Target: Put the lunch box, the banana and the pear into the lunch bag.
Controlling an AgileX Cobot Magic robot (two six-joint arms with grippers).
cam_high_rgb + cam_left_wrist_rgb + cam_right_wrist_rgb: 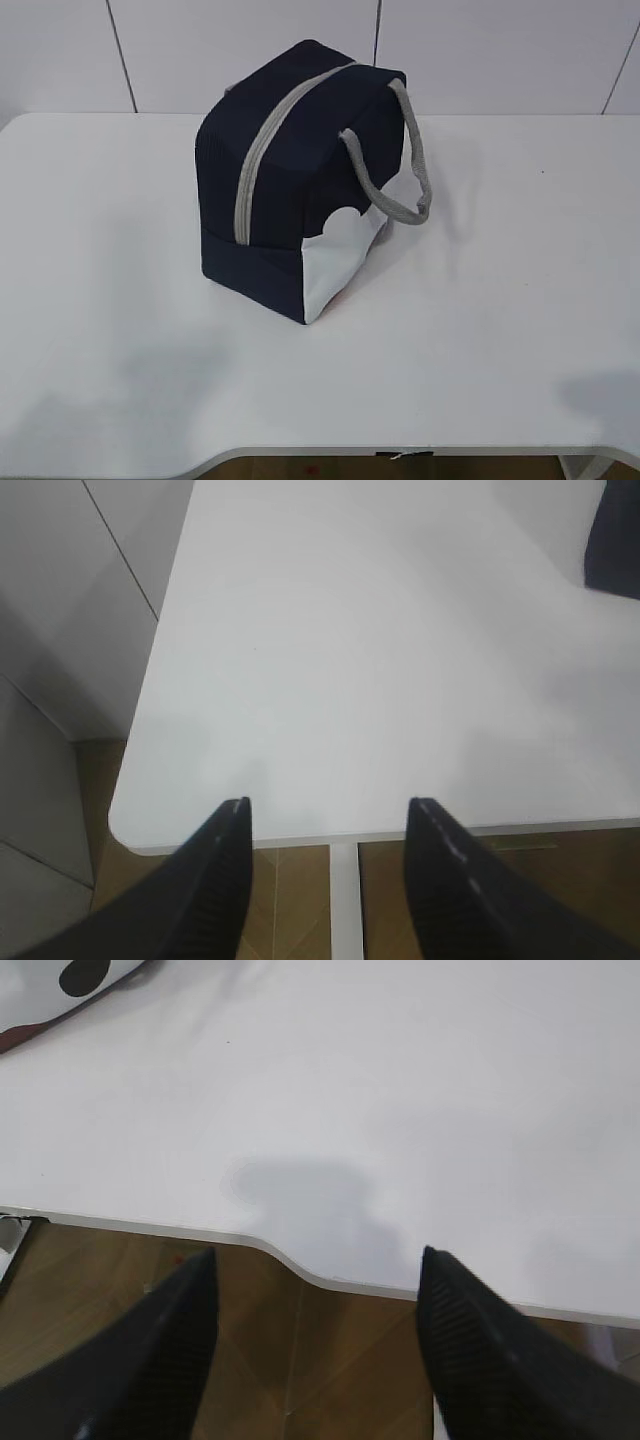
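lunch bag (300,180): we see it zipped shut on the table (120,330)
food: none in sight, likely packed
left gripper (325,815): parted, empty
right gripper (315,1265): parted, empty

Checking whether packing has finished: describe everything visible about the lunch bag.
The lunch bag is boxy navy fabric with a grey zipper over its top, grey loop handles and a white cloud-shaped panel low on one side. It stands upright on the white table, zipper apparently closed; no gripper touches it. Its contents are hidden.
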